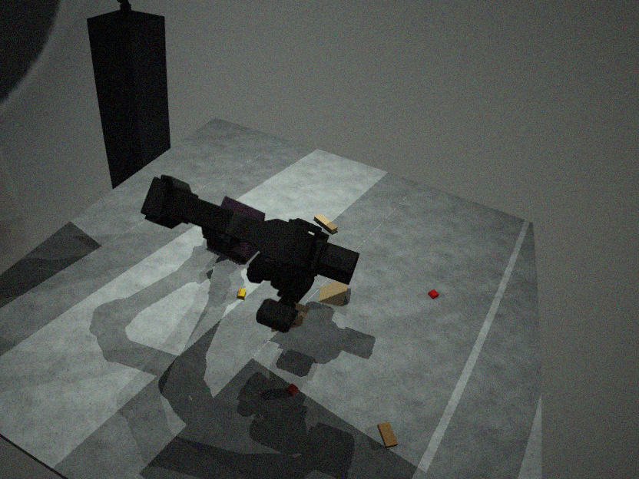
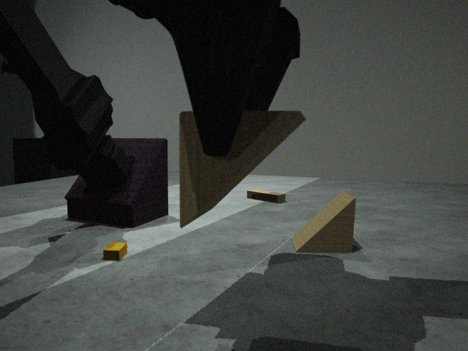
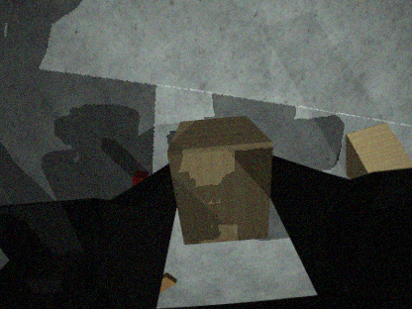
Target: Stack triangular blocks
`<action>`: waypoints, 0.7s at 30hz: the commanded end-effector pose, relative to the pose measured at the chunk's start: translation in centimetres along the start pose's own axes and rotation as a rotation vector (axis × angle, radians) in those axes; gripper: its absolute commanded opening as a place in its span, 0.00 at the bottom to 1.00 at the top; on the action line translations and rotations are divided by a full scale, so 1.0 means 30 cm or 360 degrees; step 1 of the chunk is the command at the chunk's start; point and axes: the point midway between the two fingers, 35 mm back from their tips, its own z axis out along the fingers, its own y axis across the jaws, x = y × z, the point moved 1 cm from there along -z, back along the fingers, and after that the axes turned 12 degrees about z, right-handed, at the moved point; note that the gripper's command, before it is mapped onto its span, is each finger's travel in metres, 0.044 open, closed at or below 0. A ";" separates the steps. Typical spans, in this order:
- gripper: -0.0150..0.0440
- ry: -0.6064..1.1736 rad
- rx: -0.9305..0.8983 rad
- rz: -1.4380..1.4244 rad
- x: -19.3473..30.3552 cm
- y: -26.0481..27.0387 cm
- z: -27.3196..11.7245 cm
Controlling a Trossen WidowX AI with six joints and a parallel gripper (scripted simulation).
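Note:
My gripper (image 2: 221, 145) (image 3: 219, 164) is shut on one wooden triangular block (image 1: 300, 315) (image 2: 192, 181) (image 3: 208, 163) and holds it above the table. In the exterior view its top face looks level, and its sloped face points down and to the right. The other triangular block (image 1: 332, 293) (image 2: 331, 230) (image 3: 381, 149) stands on the table with its slope facing up and to the left. The two are apart; the held one is higher and to the left in that view. The far finger is hidden there, and the arm covers much of the held block in the top view.
A dark purple sloped block (image 1: 242, 209) (image 2: 147, 181) stands behind. A yellow block (image 1: 241, 293) (image 2: 115, 251), a tan bar (image 1: 325, 222) (image 2: 264, 196), a flat orange-brown block (image 1: 387, 434) and two small red blocks (image 1: 432, 293) (image 1: 293, 389) lie on the table.

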 end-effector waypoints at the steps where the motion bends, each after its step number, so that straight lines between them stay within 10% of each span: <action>1: 0.25 0.0006 0.0014 -0.0042 0.004 -0.055 -0.015; 21: 0.25 0.0016 0.0061 -0.0209 -0.045 -0.358 -0.107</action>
